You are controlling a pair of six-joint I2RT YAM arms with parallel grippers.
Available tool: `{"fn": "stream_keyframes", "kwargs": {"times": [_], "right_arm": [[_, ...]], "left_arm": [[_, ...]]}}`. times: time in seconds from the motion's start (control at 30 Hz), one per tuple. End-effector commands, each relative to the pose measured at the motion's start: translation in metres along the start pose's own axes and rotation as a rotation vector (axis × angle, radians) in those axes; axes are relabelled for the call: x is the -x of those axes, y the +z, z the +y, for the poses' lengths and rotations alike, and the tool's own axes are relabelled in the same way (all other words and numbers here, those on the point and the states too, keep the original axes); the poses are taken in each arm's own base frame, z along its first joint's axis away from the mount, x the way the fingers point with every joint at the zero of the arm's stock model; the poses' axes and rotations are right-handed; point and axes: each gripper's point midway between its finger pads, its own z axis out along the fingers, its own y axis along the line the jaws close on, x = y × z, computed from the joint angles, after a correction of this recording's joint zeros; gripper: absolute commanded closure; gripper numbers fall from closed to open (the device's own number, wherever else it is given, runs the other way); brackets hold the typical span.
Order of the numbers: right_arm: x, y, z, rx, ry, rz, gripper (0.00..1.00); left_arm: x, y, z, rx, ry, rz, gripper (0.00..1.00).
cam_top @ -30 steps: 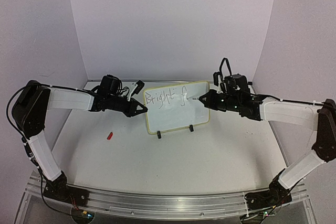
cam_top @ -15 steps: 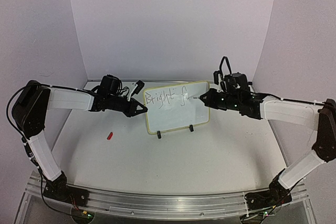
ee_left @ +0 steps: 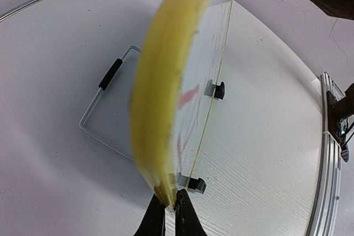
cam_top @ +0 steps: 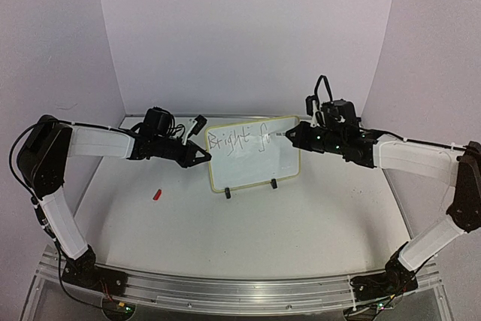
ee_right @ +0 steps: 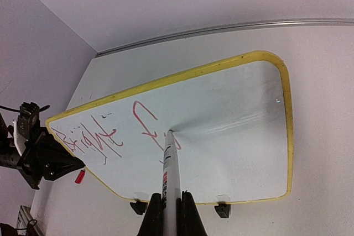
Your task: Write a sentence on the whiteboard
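Pinching the left rim of the whiteboard (cam_top: 252, 167), the left gripper (cam_top: 204, 157) is clamped narrow on its yellow edge. The board stands upright on clip feet (cam_top: 273, 183) mid-table (cam_top: 225, 231). Along its top runs the sentence (cam_top: 237, 140), reading "Bright f". The right gripper (cam_top: 293, 137) is closed around a marker (ee_right: 170, 164), its tip touching the board.

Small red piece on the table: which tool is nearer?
Left. The left tool clamps the whiteboard edge nearest the red piece; the right tool, holding a marker, is across the board.
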Motion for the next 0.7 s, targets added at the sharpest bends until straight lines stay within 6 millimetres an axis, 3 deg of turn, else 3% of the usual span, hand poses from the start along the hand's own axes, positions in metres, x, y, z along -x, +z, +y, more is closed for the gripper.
{"fn": "stream_keyframes", "kwargs": {"times": [0.0,0.33,0.67], "right_arm": [[0.009,-0.006,0.000,-0.005,0.008,-0.037,1.00],[-0.009,-0.009,-0.010,-0.022,0.030,-0.003,1.00],[0.008,-0.019,-0.006,-0.028,0.015,-0.059,1.00]], "left_arm": [[-0.004,0.001,0.021,0.098,0.017,0.028,1.00],[-0.004,0.001,0.021,0.097,0.016,0.027,1.00],[-0.004,0.000,0.020,0.095,0.015,0.027,1.00]]}}
